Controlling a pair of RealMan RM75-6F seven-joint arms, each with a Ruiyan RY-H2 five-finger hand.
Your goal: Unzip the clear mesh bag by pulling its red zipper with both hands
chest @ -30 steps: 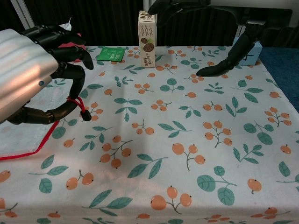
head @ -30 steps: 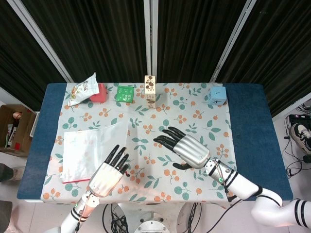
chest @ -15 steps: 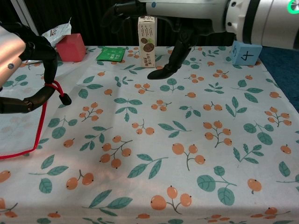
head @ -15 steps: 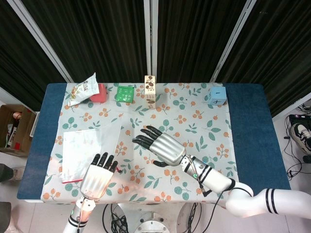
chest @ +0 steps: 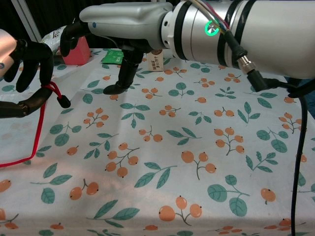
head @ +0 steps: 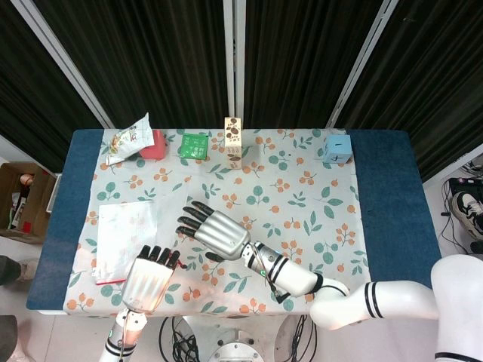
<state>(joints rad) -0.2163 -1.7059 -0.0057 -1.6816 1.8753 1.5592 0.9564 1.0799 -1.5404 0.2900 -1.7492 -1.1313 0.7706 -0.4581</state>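
The clear mesh bag [head: 124, 232] lies flat at the table's left, its red zipper [chest: 38, 127] running along the near edge. My left hand [head: 151, 277] is at the bag's near right corner. In the chest view the left hand [chest: 22, 73] pinches the red zipper pull cord [chest: 51, 90], and a black toggle [chest: 64, 102] dangles from it. My right hand [head: 216, 230] hovers with fingers spread just right of the bag and holds nothing. In the chest view the right hand [chest: 129, 23] fills the top, thumb pointing down toward the cloth.
Along the far edge stand a snack bag [head: 128, 139], a red block [head: 155, 145], a green packet [head: 194, 144], an upright carton [head: 233, 141] and a blue cube [head: 338, 148]. A cardboard box [head: 21, 197] sits on the floor at left.
My right hand has swept left across the table to beside the bag. My left hand has drawn back toward the near left, still pinching the red pull cord.
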